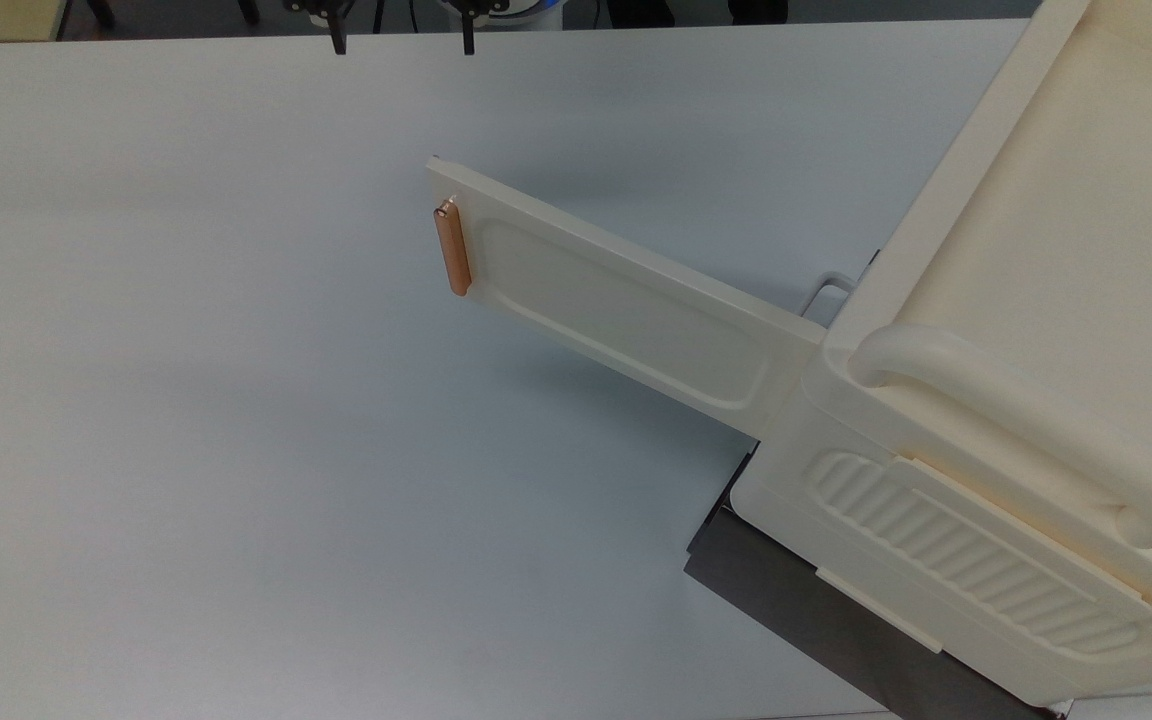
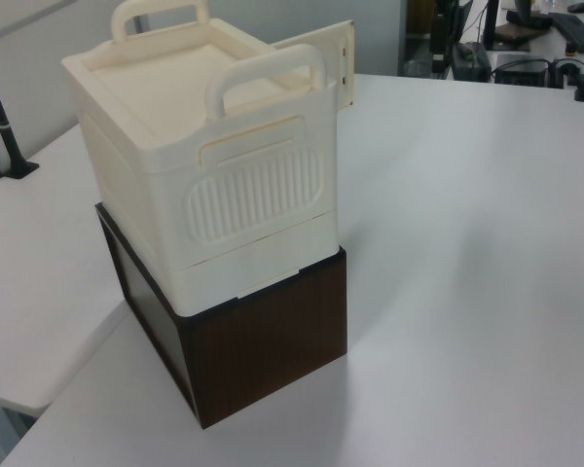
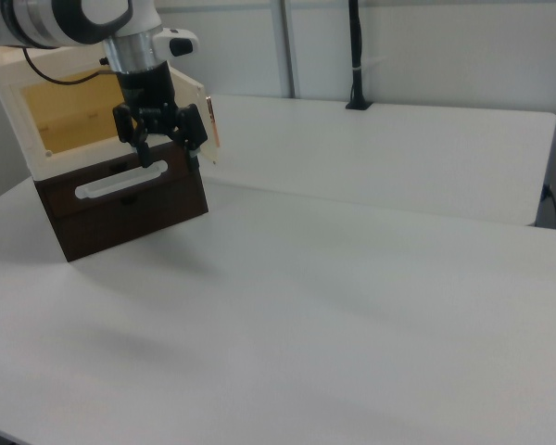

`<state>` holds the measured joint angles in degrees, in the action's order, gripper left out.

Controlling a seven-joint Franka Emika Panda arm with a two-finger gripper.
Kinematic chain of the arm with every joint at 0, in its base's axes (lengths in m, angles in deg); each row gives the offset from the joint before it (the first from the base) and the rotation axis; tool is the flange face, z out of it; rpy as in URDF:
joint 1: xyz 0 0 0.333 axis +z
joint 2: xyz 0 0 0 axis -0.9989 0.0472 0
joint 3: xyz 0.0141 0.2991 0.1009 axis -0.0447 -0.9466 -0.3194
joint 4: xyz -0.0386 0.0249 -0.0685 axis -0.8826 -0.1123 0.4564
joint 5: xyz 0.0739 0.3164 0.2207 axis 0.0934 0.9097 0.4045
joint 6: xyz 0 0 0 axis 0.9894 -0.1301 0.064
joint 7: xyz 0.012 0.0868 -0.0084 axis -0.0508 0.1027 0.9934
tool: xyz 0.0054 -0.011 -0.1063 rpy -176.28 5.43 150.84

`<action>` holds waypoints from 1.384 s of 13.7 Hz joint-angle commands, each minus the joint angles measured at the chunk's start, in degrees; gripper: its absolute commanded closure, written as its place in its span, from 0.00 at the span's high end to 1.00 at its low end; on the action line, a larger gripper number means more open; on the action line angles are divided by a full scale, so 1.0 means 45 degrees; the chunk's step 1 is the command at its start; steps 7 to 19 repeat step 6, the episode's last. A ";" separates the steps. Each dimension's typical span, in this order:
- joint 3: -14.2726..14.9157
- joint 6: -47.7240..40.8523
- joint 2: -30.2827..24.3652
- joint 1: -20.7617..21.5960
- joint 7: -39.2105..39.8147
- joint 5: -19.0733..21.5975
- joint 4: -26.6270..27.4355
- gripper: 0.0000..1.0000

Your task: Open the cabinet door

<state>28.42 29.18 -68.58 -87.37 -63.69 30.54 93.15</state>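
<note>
Standing on a dark brown wooden box [image 2: 263, 355]: cream plastic cabinet [image 2: 175, 146] w/ two thick tubular top handles [image 2: 268, 73] and ribbed side panel [image 2: 255, 199]. Both sit on white table [image 1: 236, 450].

Cabinet door [image 1: 626, 300]: swung wide open, hinged at cabinet's front corner, sticking out over the table toward the top view's left. Recessed rounded inset faces the top camera. Copper-orange bar handle [image 1: 453, 250] sits at door's free edge. In left view, door's [image 2: 326, 53] free end shows behind the cabinet top. In right view, door [image 3: 204, 116] stands edge-on w/ handle [image 3: 211, 122] on its outer side; cabinet interior [image 3: 69, 116] exposed, yellowish.

Gripper [image 1: 402, 35]: at top view's upper edge, well apart from door, nothing between the fingers, which are spread. In right view, gripper [image 3: 167, 153] hangs pointing down in front of the brown box, fingertips [image 3: 142, 148] parted, just beside the door's edge as seen there, not touching it.
</note>
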 commanded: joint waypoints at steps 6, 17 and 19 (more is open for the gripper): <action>0.0280 0.0006 -0.0465 0.0134 -0.0348 -0.0140 0.0576 1.00; 0.0280 0.0006 -0.0465 0.0134 -0.0348 -0.0140 0.0576 1.00; 0.0280 0.0006 -0.0465 0.0134 -0.0348 -0.0140 0.0576 1.00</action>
